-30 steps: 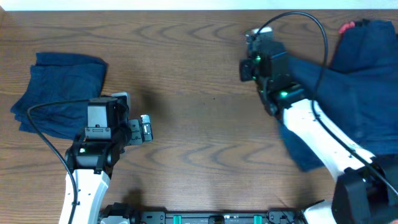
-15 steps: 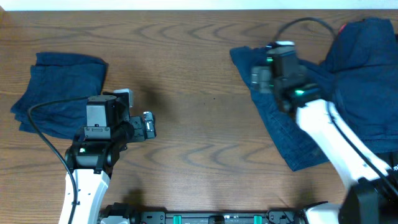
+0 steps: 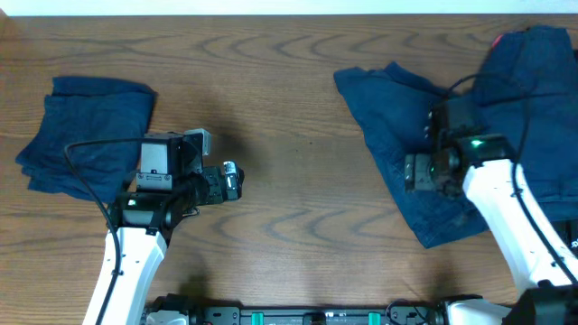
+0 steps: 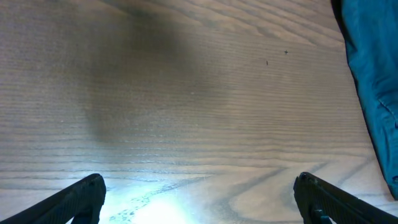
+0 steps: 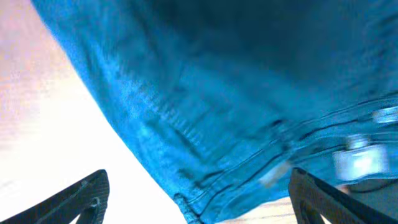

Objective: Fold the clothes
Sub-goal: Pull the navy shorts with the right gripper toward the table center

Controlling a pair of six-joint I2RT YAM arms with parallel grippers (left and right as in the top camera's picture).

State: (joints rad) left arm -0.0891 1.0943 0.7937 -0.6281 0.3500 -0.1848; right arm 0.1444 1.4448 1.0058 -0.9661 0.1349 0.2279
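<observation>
The desk [image 3: 298, 99] is dark brown wood with a strong grain. On its left side lies a folded blue garment [image 3: 86, 135], a rough square with its edges stacked unevenly. The left pincer [image 3: 230, 181] hovers just beside it, over bare wood, pointing toward the middle of the desk. In the left wrist view the left pincer [image 4: 199, 205] stands wide open, its two black fingertips [image 4: 81, 199] at the far corners of the picture with nothing between them. A strip of blue cloth [image 4: 373, 81] runs down the right edge of that view; I cannot tell which piece it is.

On the right side of the desk, the blue shorts [image 3: 388, 108] lie spread out and rumpled, one corner reaching toward the middle of the desk and a long part stretching down toward the near edge. The right pincer [image 3: 415, 171] sits above this cloth. From the right wrist camera, the right pincer [image 5: 199, 202] is also spread wide and grips nothing. The blue shorts [image 5: 217, 93] fill most of that view, with a stitched hem running across beneath the open fingers. Pale desk shows at the left.

Further right, touching the shorts, is a bigger heap of blue cloth [image 3: 533, 99] that runs off the edge of the overhead view. A small bit of red cloth [image 3: 499, 39] peeks out at its top.
</observation>
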